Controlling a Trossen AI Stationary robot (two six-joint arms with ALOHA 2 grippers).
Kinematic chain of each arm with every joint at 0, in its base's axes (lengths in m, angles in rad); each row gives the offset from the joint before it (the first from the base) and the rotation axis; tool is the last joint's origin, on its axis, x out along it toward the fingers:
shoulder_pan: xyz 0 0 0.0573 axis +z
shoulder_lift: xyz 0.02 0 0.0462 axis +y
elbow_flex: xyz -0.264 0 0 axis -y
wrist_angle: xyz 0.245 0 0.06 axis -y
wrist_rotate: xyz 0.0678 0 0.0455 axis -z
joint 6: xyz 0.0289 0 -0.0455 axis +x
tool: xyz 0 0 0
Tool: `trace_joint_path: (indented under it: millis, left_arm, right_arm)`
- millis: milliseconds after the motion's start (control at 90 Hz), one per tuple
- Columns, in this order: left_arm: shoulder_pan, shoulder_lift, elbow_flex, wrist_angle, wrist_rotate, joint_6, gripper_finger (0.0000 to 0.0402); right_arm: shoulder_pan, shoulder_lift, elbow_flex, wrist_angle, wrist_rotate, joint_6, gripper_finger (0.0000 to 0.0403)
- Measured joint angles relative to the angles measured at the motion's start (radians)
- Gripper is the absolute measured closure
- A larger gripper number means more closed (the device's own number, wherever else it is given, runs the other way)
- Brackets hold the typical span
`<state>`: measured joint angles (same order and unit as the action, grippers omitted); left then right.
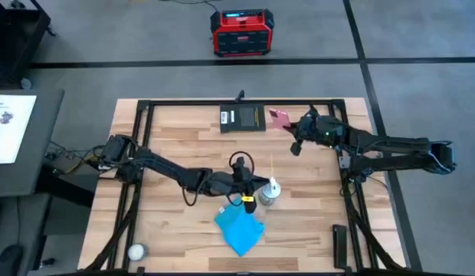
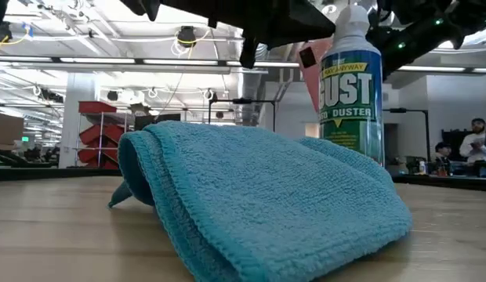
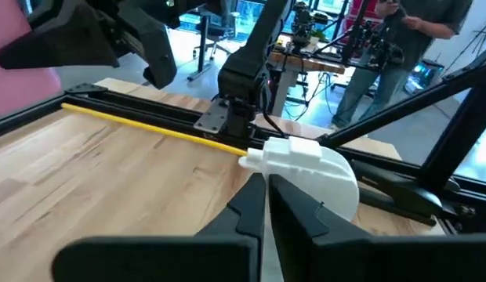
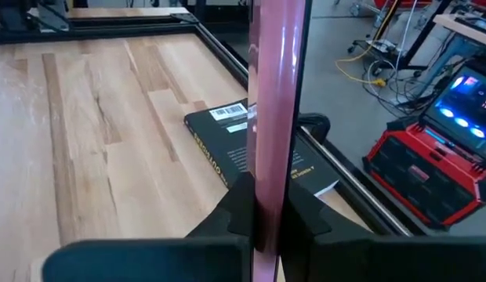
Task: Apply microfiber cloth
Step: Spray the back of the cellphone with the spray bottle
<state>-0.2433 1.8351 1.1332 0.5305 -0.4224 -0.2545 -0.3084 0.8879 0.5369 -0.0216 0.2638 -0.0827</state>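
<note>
Bright overhead lighting; soft shadows, blurred wrist foregrounds.

Left gripper (image 3: 266, 205) fingers nearly together beside white spray-can top (image 3: 306, 168); yellow straw (image 3: 153, 128) extends across wooden table (image 3: 110, 180)

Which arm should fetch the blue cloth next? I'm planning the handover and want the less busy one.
Probably left. The left gripper hangs by the duster can, just beside the microfiber cloth, and appears empty, fingers closed. The right gripper is across the table, clamped on the pink phone.
</note>
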Motion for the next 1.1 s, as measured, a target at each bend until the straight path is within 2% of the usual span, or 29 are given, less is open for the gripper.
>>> trace_joint_path:
  millis: [300, 544, 678, 844, 1100]
  left_arm:
    - [-0.015, -0.023, 0.001, -0.024, 0.047, 0.055, 0.0402]
    - [-0.062, -0.128, 0.129, -0.377, 0.033, 0.145, 0.0402]
    - [-0.061, -0.156, 0.182, -0.487, 0.022, 0.171, 0.0402]
    - [-0.019, -0.145, 0.182, -0.543, 0.021, 0.141, 0.0402]
    - [0.034, -0.15, 0.185, -0.566, 0.129, 0.102, 0.0402]
  right_arm:
    - [-0.024, 0.0, 0.0, 0.0, -0.003, -0.024, 0.0393]
    - [-0.074, -0.051, -0.017, -0.01, -0.031, -0.048, 0.0393]
    - [-0.073, -0.146, -0.104, 0.027, -0.054, -0.017, 0.0393]
    - [-0.033, -0.236, -0.192, 0.104, -0.072, 0.025, 0.0393]
    - [0.017, -0.153, -0.208, 0.181, -0.058, 0.039, 0.0393]
